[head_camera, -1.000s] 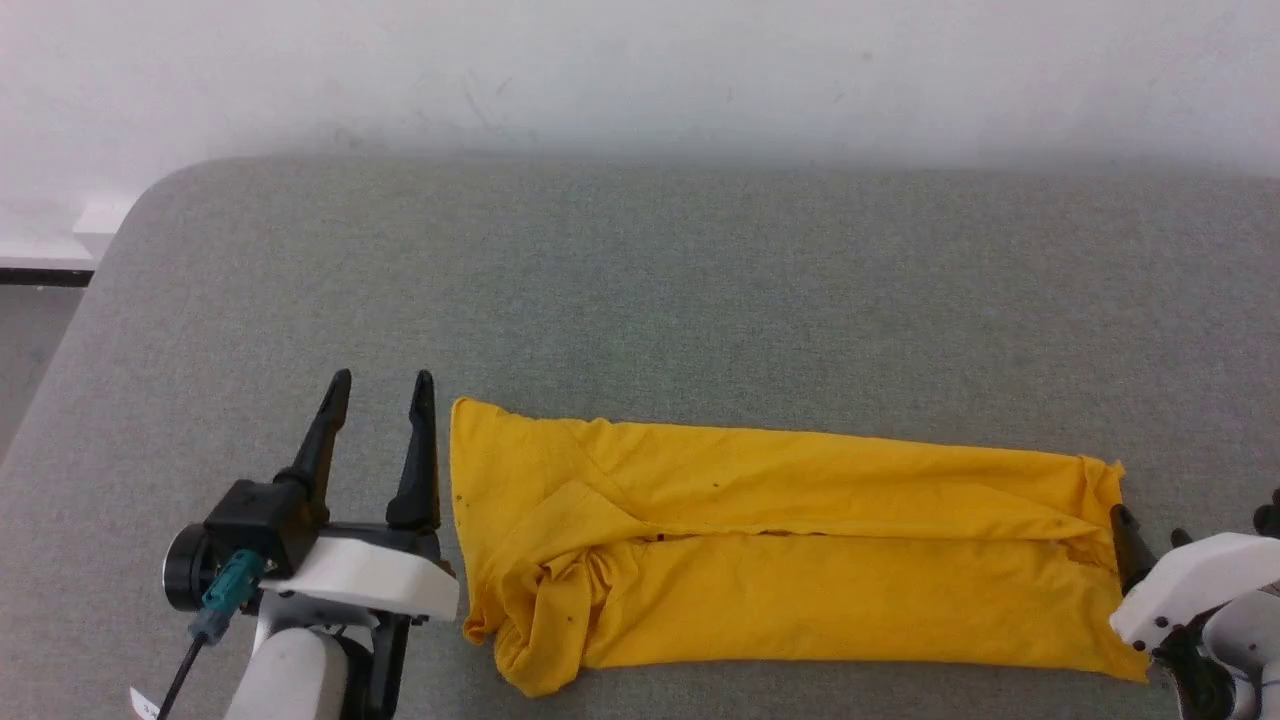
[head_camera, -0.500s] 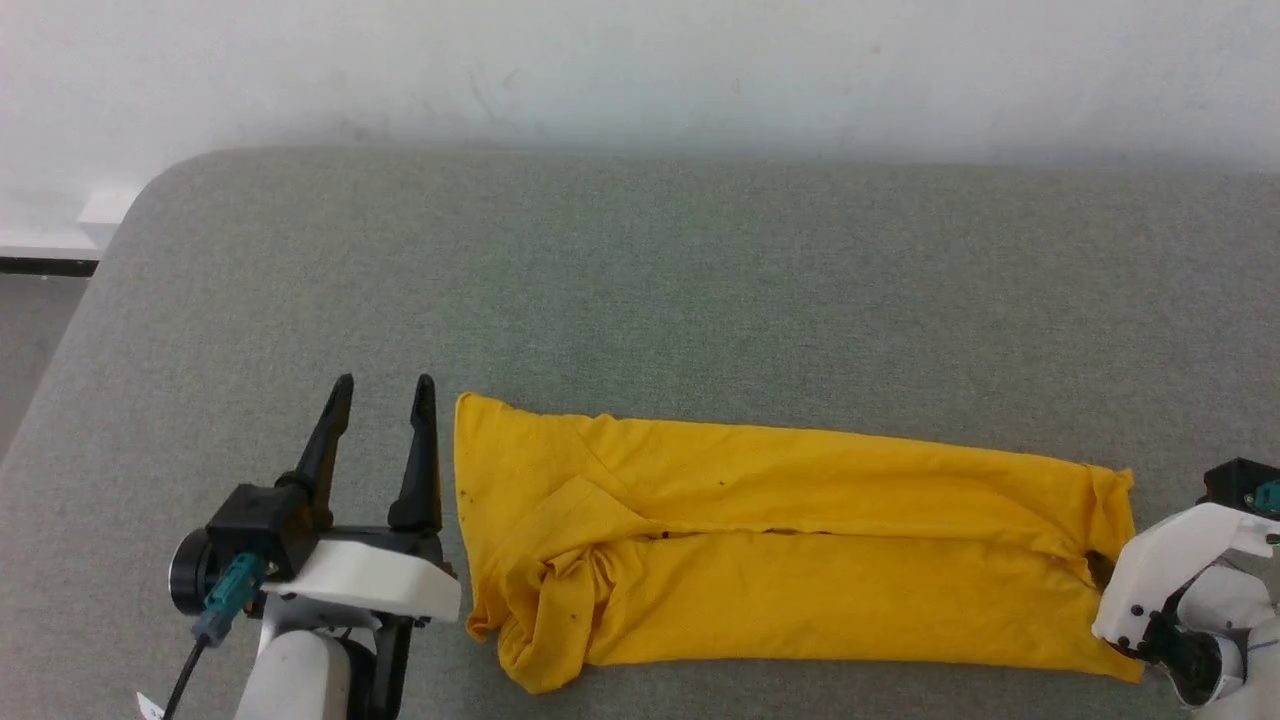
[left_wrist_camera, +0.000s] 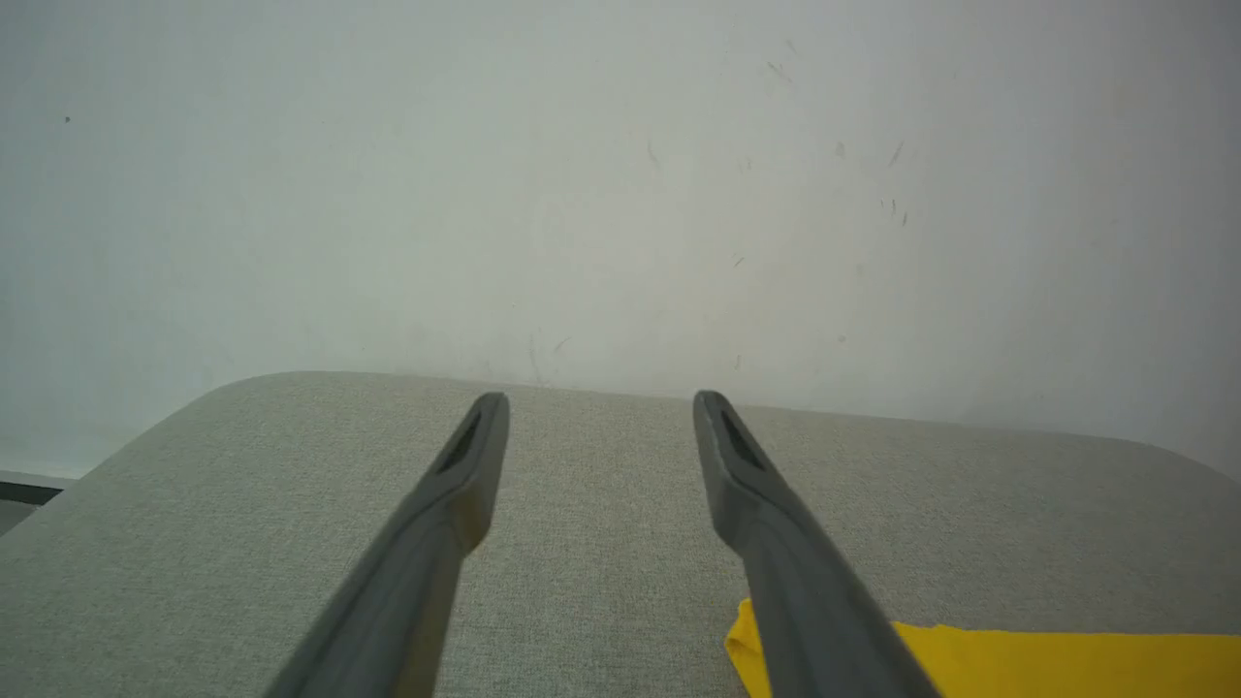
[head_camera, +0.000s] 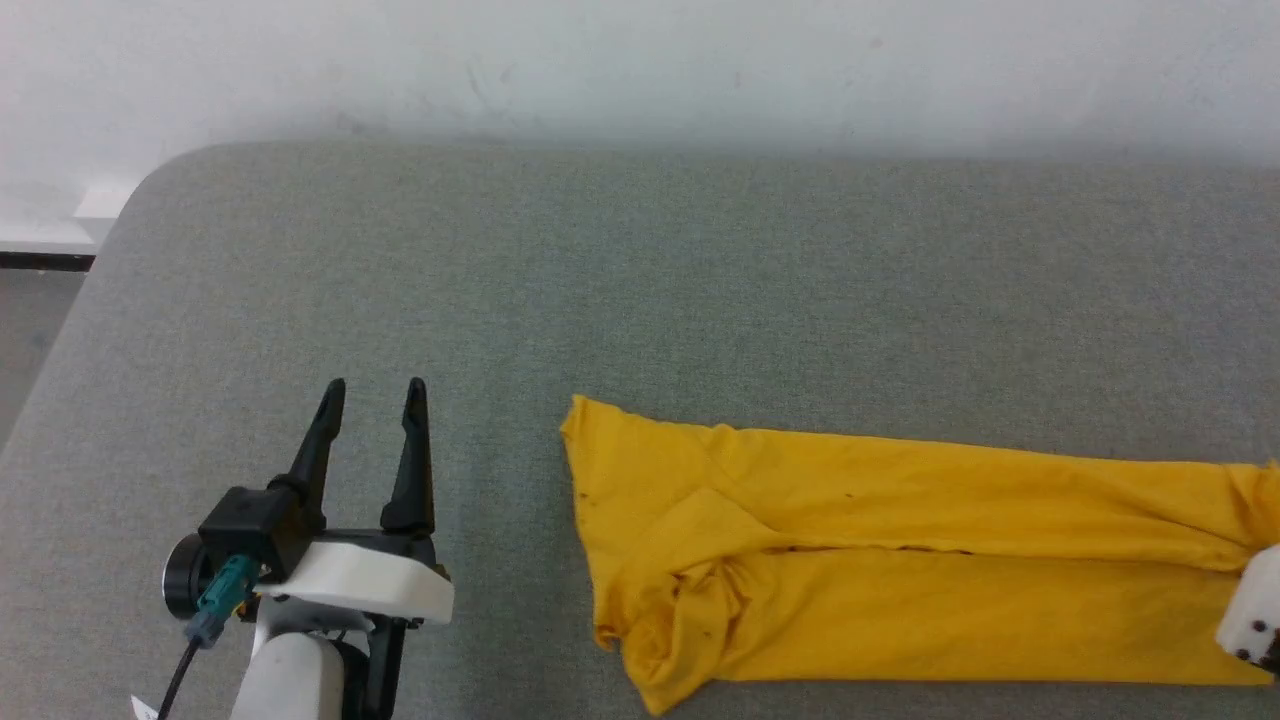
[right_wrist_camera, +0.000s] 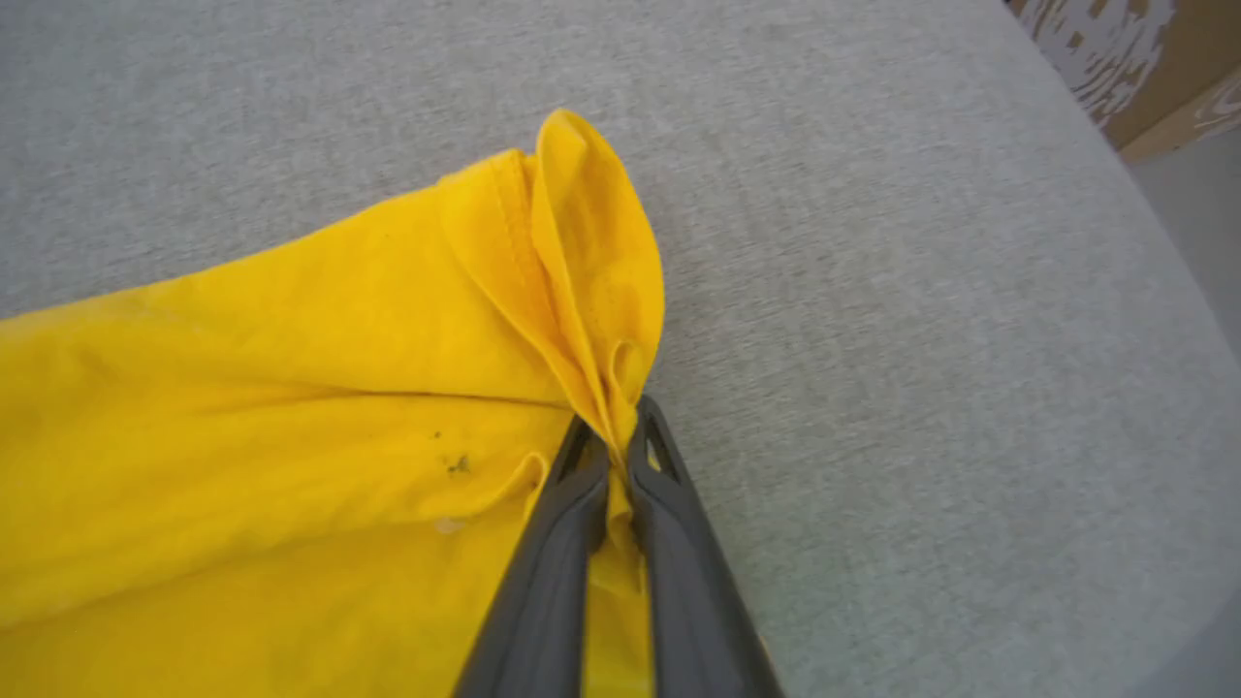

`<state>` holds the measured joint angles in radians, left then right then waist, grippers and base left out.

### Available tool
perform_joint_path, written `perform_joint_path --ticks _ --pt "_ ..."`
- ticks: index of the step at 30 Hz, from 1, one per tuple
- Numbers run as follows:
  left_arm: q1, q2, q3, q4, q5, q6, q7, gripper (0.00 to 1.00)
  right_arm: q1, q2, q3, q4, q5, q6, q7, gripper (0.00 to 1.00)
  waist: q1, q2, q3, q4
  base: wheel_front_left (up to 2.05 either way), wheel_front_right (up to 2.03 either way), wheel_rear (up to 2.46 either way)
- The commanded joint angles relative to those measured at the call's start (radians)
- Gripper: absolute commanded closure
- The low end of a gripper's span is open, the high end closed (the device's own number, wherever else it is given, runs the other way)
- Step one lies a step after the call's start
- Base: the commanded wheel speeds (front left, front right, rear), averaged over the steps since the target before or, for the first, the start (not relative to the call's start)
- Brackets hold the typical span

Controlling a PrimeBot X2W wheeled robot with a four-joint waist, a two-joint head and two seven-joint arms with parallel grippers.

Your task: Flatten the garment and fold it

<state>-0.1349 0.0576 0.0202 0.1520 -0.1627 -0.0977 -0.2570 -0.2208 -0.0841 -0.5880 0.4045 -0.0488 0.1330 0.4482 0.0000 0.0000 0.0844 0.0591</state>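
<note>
The garment (head_camera: 900,560) is a yellow T-shirt folded into a long band across the grey table, plain side up. In the right wrist view my right gripper (right_wrist_camera: 616,431) is shut on the garment's (right_wrist_camera: 291,407) bunched end, cloth pinched between its two fingers. Its white housing (head_camera: 1255,605) sits at the head view's right edge over that end. My left gripper (head_camera: 372,388) stands open over bare table, well left of the garment's near end, nothing between its fingers. In the left wrist view the left gripper (left_wrist_camera: 601,402) is spread wide, a yellow corner (left_wrist_camera: 970,659) showing at lower right.
The grey fabric table (head_camera: 640,280) stretches back to a white wall (head_camera: 640,60). Its rounded left corner (head_camera: 150,175) drops to the floor. In the right wrist view the table's edge (right_wrist_camera: 1178,252) curves away, with a cardboard box (right_wrist_camera: 1144,68) beyond it.
My right gripper closed on the garment's right end. The garment now lies farther right, with a wide gap between it and the left gripper, which stayed open.
</note>
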Motion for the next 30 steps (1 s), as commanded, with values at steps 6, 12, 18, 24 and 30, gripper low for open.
perform_joint_path --ticks 6,12,18,24,30 --pt "0.001 -0.006 0.01 0.002 0.017 -0.011 -0.005 0.0 -0.015 -0.044 -0.061 0.035 -0.062 -0.002 -0.06 1.0 0.0 0.0 -0.001 -0.001 0.0 0.0 0.0" --pt "0.024 -0.007 0.016 -0.001 0.02 -0.013 -0.005 0.0 0.022 -0.014 0.006 -0.046 -0.03 -0.002 0.017 1.0 0.0 0.0 -0.023 -0.008 0.0 0.0 0.0" --pt "0.037 -0.007 0.022 0.002 0.018 -0.015 -0.005 0.0 0.135 0.014 0.154 -0.331 0.079 -0.002 0.182 1.0 0.0 0.0 -0.037 -0.005 0.0 0.0 0.0" --pt "0.032 -0.007 0.016 0.004 0.013 -0.014 -0.005 0.0 0.229 0.03 0.355 -0.694 0.197 -0.002 0.374 1.0 0.0 0.0 -0.031 -0.001 0.0 0.0 0.0" --pt "0.016 -0.007 0.0 0.012 0.014 -0.015 -0.005 0.0 0.203 0.028 0.606 -0.807 0.211 -0.002 0.422 1.0 0.0 0.0 -0.021 0.011 0.0 0.0 0.0"
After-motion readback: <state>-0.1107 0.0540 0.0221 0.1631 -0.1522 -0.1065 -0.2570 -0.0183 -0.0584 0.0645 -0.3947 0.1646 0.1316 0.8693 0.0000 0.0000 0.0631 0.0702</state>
